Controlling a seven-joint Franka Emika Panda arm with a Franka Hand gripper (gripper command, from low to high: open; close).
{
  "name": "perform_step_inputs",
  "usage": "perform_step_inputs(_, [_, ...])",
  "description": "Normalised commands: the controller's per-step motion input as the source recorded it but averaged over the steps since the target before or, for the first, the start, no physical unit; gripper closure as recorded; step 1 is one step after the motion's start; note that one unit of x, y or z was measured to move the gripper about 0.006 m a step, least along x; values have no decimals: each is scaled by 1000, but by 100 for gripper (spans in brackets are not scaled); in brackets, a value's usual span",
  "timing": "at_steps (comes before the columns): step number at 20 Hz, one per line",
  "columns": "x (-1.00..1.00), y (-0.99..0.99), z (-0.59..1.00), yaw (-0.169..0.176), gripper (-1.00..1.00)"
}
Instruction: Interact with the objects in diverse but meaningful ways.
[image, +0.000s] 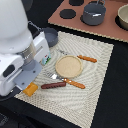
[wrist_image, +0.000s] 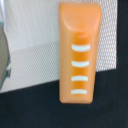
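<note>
wrist view fills with the ridged bread loaf (wrist_image: 79, 52), half on the woven placemat (wrist_image: 35, 45). exterior view's lower left shows the sausage (image: 53, 85); gripper state cannot be told

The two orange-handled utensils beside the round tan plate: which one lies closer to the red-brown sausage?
The orange-handled utensil below the round tan plate in the exterior view; it lies just beside the red-brown sausage. The other orange-handled utensil lies just beyond the plate's top edge, toward that view's right.
</note>
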Motion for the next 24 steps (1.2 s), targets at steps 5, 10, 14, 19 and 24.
perform_step_inputs(5, [541, 163, 0, 124, -100])
perform_step_inputs(10, [382, 58, -70, 164, -100])
perform_step_inputs(14, [295, -21, -32, 160, -100])
perform_step_inputs(19, [492, -129, 0, 92, -100])
perform_step_inputs(24, [614, -99, 9, 52, -100])
